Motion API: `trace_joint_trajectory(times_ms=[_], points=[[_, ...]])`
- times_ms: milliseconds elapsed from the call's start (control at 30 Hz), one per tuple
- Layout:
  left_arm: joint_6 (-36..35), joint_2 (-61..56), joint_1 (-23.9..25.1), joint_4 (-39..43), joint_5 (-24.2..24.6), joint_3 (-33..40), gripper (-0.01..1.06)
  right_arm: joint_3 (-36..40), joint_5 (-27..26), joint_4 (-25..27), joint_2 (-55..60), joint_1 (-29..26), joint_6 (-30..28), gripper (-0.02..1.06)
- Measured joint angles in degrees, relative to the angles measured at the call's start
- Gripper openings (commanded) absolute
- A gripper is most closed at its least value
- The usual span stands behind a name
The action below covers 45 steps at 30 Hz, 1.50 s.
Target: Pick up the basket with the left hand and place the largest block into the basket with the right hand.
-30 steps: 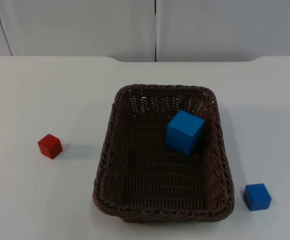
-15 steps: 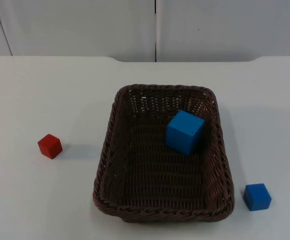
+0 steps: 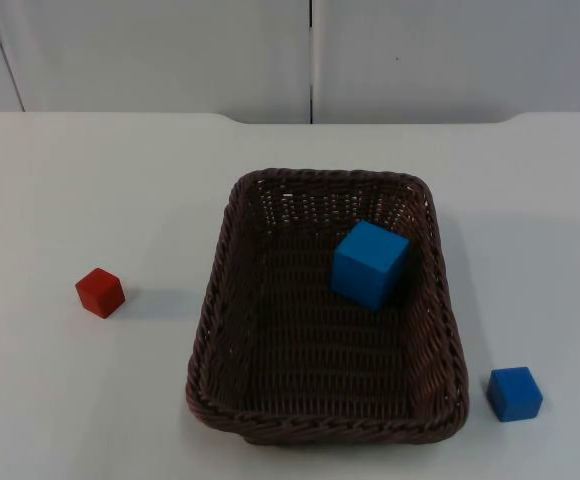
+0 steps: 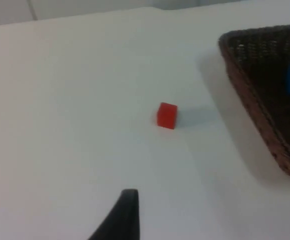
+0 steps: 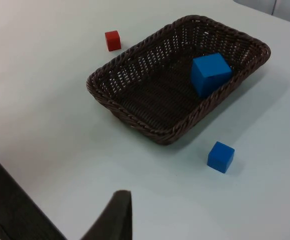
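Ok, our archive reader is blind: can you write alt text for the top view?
A brown wicker basket sits on the white table with a large blue block tilted against its right inner wall. A small red block lies left of the basket, and a small blue block lies at its front right.

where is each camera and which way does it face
Top view: fixed above, looking down and forward at the basket holding the large blue block.
Left wrist view: looks along its gripper at the red block; one fingertip shows.
Right wrist view: same basket, small blue block; fingertip shows.
All share the basket.
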Motion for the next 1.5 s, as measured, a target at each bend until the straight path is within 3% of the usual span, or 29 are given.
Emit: trace_joint_trajectory(times_ms=[267,367,900,1500], points=[[0.0,0.0,10.1,0.0,0.0,0.0,1.05,0.0,0.0,0.0,0.0,0.0,0.34,1.05],[0.0,0.0,11.76,0.0,0.0,0.0,1.05,0.0,0.0,0.0,0.0,0.0,0.34,1.05],[0.0,0.0,12.61,0.0,0.0,0.0,1.05,0.0,0.0,0.0,0.0,-0.39,0.34,1.05],[0.0,0.0,12.61,0.0,0.0,0.0,1.05,0.0,0.0,0.0,0.0,-20.94,0.23,1.05]])
